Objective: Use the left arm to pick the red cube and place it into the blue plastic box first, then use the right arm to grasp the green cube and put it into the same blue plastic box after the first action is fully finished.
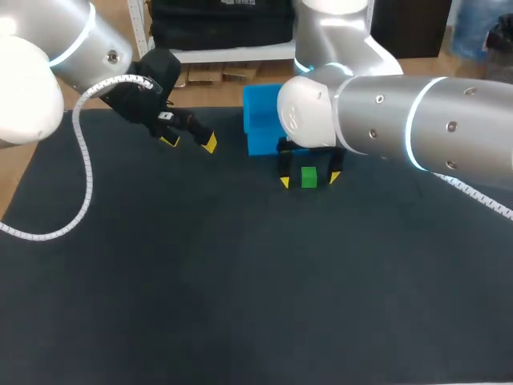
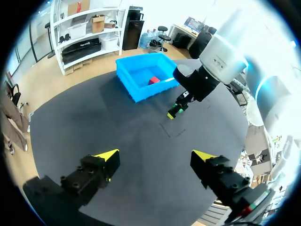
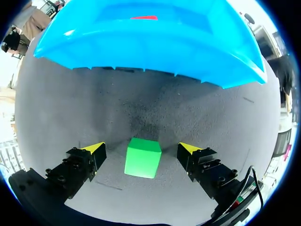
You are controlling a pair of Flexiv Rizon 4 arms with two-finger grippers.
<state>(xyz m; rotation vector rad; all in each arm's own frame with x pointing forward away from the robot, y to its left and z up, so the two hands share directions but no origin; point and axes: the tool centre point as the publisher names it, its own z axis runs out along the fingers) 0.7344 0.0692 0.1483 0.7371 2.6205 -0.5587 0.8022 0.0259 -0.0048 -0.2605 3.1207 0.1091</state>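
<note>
Dark table (image 1: pixel 240 281) carries blue plastic box (image 1: pixel 260 120) at far side & green cube (image 1: pixel 309 177) just in front.

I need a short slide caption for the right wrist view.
Open right claw straddles the green cube on the dark table, before the blue plastic box holding the red cube.

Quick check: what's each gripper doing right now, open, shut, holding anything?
Left gripper: open, empty.
Right gripper: open, green cube between its fingers, neither touching it.
</note>
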